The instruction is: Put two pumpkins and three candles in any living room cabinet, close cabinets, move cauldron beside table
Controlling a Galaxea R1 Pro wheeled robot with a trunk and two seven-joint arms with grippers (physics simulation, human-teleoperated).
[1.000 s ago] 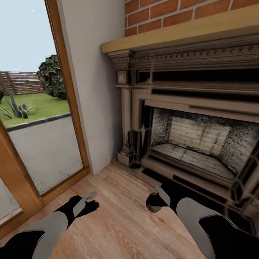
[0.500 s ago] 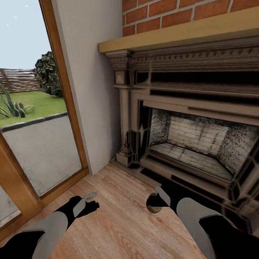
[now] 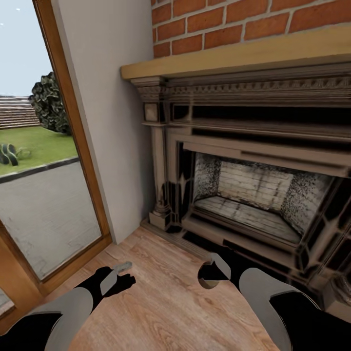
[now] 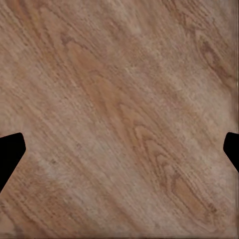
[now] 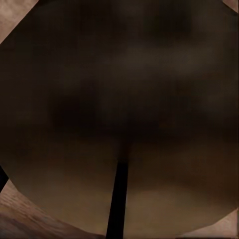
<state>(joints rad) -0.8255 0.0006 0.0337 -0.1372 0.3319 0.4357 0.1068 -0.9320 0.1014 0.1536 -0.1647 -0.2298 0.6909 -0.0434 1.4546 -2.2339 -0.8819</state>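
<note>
The robot faces a stone fireplace [image 3: 253,195] with a wooden mantel [image 3: 234,54] and red brick [image 3: 229,22] above it. A grey wall [image 3: 112,122] stands left of it, and further left a wood-framed glass door [image 3: 44,204] looks out on pavement, grass and a hedge. Both arms hang low over the plank floor [image 3: 161,307]. The left tool [image 3: 117,277] hovers above bare boards, near the door frame. In the left wrist view its two black fingertips [image 4: 10,154] sit at opposite edges, spread wide with nothing but floor [image 4: 119,99] between them, so it is released. The right tool [image 3: 214,274] hangs at the edge of the black hearth, just in front of the firebox. The right wrist view has a big dark, rounded, faceted body [image 5: 119,99] pressed up close, with slivers of floor at the corners. In the head view it looks like a small brownish thing, directly under that tool. I cannot tell whether the right tool is clenched on it or merely above it.
</note>
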